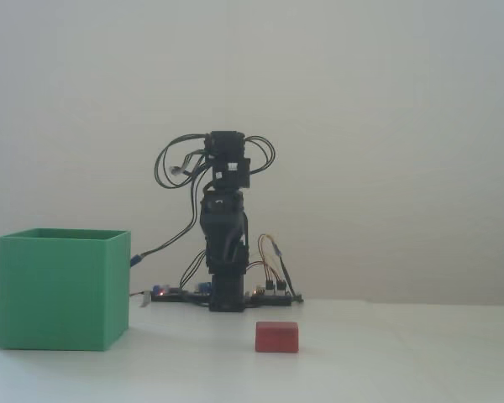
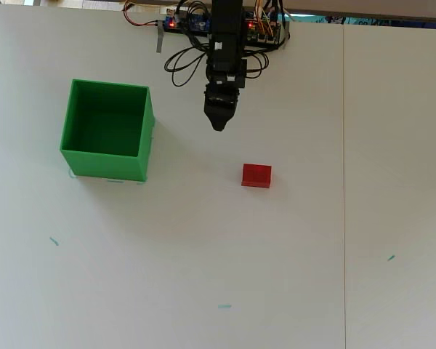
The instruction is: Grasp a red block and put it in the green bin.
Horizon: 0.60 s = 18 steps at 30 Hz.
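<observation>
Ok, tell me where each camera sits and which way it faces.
Fixed view: sits low at table height, facing the arm head-on against a plain wall; bin at left, block in front of the base; the whole arm shows, folded upright.
Overhead view: looks straight down on the table; the base is at the top edge, with the gripper reaching down the picture; whether it is open cannot be told.
Both views share the arm, bin and block, with the bin left of the block.
</observation>
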Each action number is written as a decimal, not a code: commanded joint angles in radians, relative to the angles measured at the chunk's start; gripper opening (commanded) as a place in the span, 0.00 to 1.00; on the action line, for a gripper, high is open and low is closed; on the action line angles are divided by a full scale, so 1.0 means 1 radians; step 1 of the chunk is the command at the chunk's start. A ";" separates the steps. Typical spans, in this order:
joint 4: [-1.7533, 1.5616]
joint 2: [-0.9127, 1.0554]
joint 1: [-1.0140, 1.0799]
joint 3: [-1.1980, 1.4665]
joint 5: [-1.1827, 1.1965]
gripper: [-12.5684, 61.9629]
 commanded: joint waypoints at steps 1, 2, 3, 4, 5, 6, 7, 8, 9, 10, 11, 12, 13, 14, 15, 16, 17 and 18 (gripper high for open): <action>0.009 -0.002 -0.005 -0.066 0.009 0.64; 0.009 -0.017 -0.006 -0.066 0.009 0.64; 0.009 -0.032 -0.009 -0.067 0.009 0.64; 0.006 -0.058 -0.009 -0.077 0.009 0.64; 0.003 -0.092 -0.009 -0.091 0.009 0.65; 0.002 -0.117 -0.008 -0.106 0.009 0.65; 0.000 -0.138 -0.006 -0.121 0.009 0.65; -0.003 -0.156 0.000 -0.141 0.008 0.65; -0.005 -0.176 0.011 -0.164 0.008 0.64; -0.005 -0.193 0.021 -0.189 0.008 0.64; -0.005 -0.213 0.031 -0.212 0.008 0.64; -0.005 -0.236 0.043 -0.232 0.005 0.64; -0.005 -0.253 0.058 -0.249 0.002 0.64; -0.005 -0.270 0.072 -0.273 0.002 0.64; -0.005 -0.284 0.084 -0.291 0.000 0.64; -0.003 -0.290 0.087 -0.302 -0.002 0.64; -0.002 -0.304 0.084 -0.313 -0.005 0.64; -0.002 -0.311 0.075 -0.328 -0.003 0.64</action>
